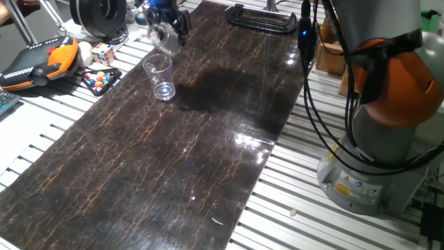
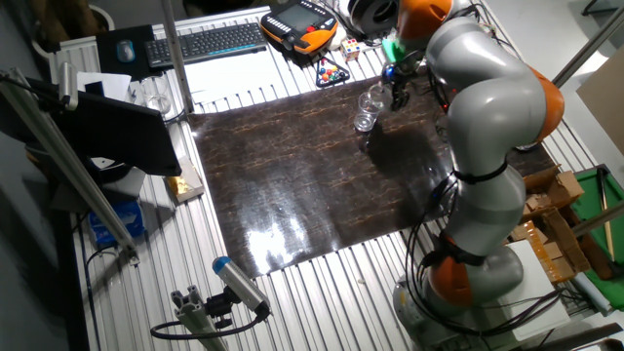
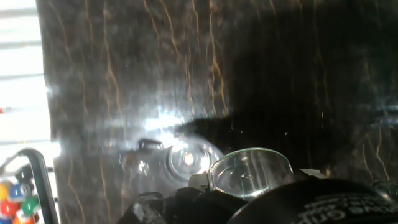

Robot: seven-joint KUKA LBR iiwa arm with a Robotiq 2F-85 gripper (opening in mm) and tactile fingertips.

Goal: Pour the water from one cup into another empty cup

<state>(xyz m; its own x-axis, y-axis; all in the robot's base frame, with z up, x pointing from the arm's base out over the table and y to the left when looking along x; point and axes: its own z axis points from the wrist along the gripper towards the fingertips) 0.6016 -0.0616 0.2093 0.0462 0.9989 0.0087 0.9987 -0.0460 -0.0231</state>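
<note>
A: Short squat glass (image 1: 164, 36) — where?
B: Gripped in the end effector (image 1: 168, 28), tipped, lifted above the far end of the table (image 1: 180, 160).
A: Hand view?
B: Its rim (image 3: 250, 172) fills the lower frame.
A: Taller tapered cup (image 1: 159, 76)?
B: Upright on the table, just below the tilted glass. Rubik's cube (image 1: 103, 53) further off.

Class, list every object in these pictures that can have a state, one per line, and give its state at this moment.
short glass: lifted off the mat, held in the gripper, tilted above the tall cup.
tall cup: upright on the dark mat, rim open; whether it holds water cannot be told.
gripper: shut on the short glass, over the far end of the mat.
dark mat: flat on the table.
</note>
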